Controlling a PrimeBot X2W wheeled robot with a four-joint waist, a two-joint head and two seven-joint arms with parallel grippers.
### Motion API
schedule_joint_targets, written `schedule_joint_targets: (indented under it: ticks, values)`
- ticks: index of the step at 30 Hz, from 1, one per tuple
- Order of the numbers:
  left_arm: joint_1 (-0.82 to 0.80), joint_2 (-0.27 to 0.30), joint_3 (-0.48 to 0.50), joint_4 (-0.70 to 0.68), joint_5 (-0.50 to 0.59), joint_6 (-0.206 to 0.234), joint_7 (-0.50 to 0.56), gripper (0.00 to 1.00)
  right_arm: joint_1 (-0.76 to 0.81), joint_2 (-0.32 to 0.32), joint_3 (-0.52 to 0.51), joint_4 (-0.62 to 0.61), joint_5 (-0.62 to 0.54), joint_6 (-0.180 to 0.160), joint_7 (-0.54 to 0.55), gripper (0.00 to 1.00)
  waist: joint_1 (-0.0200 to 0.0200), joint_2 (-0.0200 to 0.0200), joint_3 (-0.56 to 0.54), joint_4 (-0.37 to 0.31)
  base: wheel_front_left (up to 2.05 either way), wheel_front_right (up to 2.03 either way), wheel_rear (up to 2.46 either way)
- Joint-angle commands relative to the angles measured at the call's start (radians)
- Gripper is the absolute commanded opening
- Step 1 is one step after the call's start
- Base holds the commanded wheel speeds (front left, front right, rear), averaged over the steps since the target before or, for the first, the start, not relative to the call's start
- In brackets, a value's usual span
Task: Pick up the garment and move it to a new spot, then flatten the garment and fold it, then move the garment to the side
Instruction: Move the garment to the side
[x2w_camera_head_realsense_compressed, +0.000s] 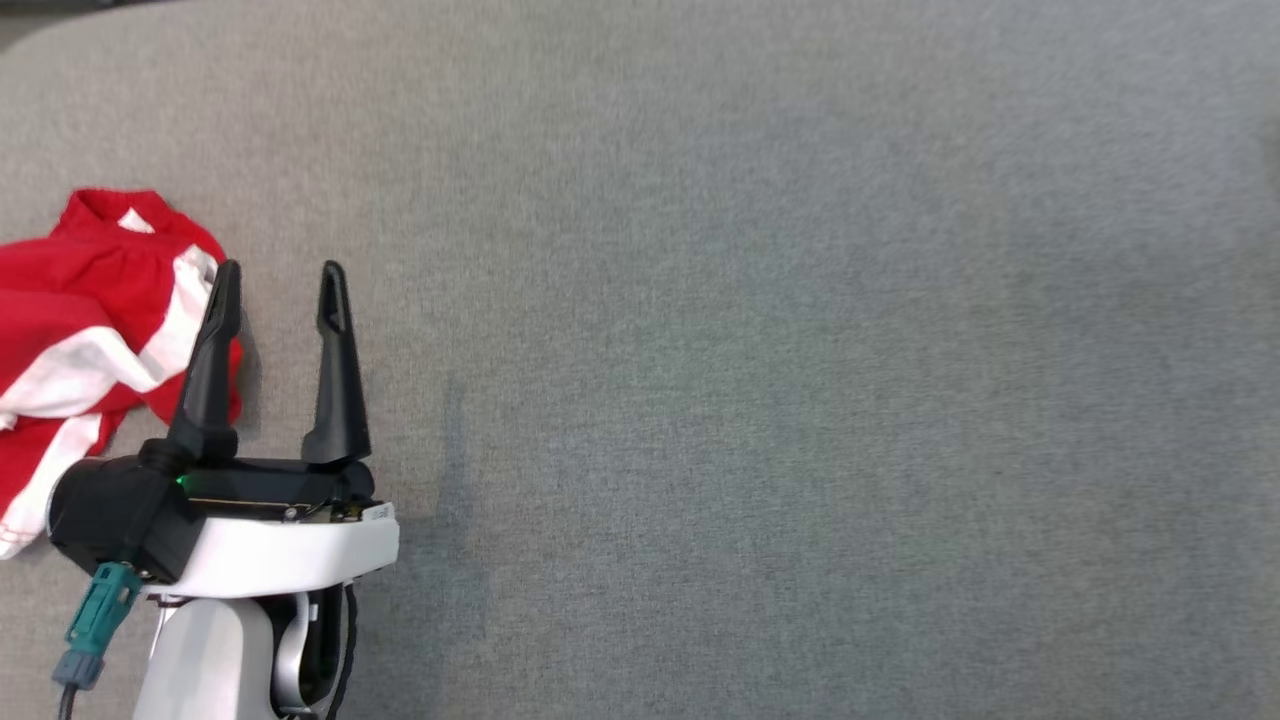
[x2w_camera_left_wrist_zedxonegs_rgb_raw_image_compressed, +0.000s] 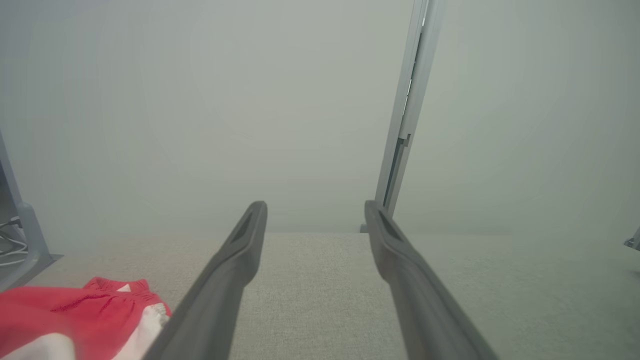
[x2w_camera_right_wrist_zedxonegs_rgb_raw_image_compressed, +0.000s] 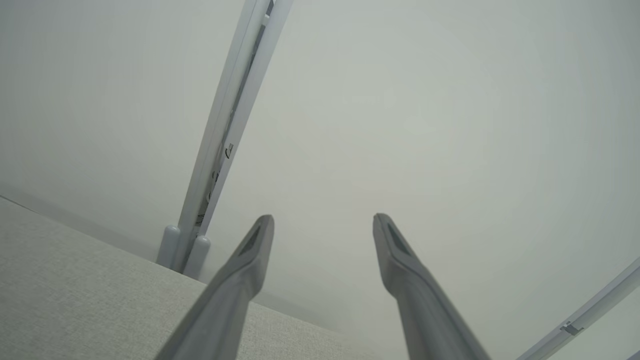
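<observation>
Both stand spread and empty: left end effector (x2w_camera_head_realsense_compressed: 280, 270), right end effector (x2w_camera_right_wrist_zedxonegs_rgb_raw_image_compressed: 322, 218). I judge little done: the garment (x2w_camera_head_realsense_compressed: 90, 275) lies bunched on the bench (x2w_camera_head_realsense_compressed: 800, 400), neither flat nor folded.

Splayed left pincer (x2w_camera_head_realsense_compressed: 280, 267), splayed right pincer (x2w_camera_right_wrist_zedxonegs_rgb_raw_image_compressed: 322, 217)

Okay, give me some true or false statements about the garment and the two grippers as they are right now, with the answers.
1. The garment is red and white. True.
2. The left gripper is clamped on the garment. False: its jaws stand open with nothing between them.
3. The garment lies on the grey fabric surface, at the left edge of the head view. True.
4. The right gripper is shut. False: its fingers stand apart, holding nothing.
</observation>
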Motion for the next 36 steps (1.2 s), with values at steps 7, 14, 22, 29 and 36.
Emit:
schedule_joint_targets:
  ticks: [7,14,22,29,36]
  values:
    - [0.059,0.004,0.072,-0.011,0.014,0.010,0.000,1.00,0.141,0.225,-0.058,-0.117,-0.009,-0.001,-0.109,1.00,0.0000,0.0000,-0.168,-0.054,0.00,0.00,0.00]
    - [0.105,0.003,0.121,-0.013,0.016,0.002,0.000,1.00,0.303,0.470,-0.137,-0.166,-0.080,-0.001,-0.183,1.00,0.0000,0.0000,-0.240,-0.070,0.00,0.00,0.00]
    - [0.165,0.004,0.091,0.008,0.005,-0.004,0.000,1.00,0.485,0.627,-0.180,-0.240,-0.224,0.000,-0.197,1.00,0.0000,0.0000,-0.292,-0.075,0.00,0.00,0.00]
    - [0.224,0.004,0.024,0.054,-0.021,-0.006,0.000,1.00,0.652,0.687,-0.193,-0.279,-0.259,0.000,-0.196,1.00,0.0000,0.0000,-0.324,-0.076,0.00,0.00,0.00]
    - [0.251,0.004,-0.020,0.076,-0.040,0.014,0.000,1.00,0.721,0.703,-0.182,-0.287,-0.273,0.000,-0.196,1.00,0.0000,0.0000,-0.344,-0.083,0.00,0.00,0.00]
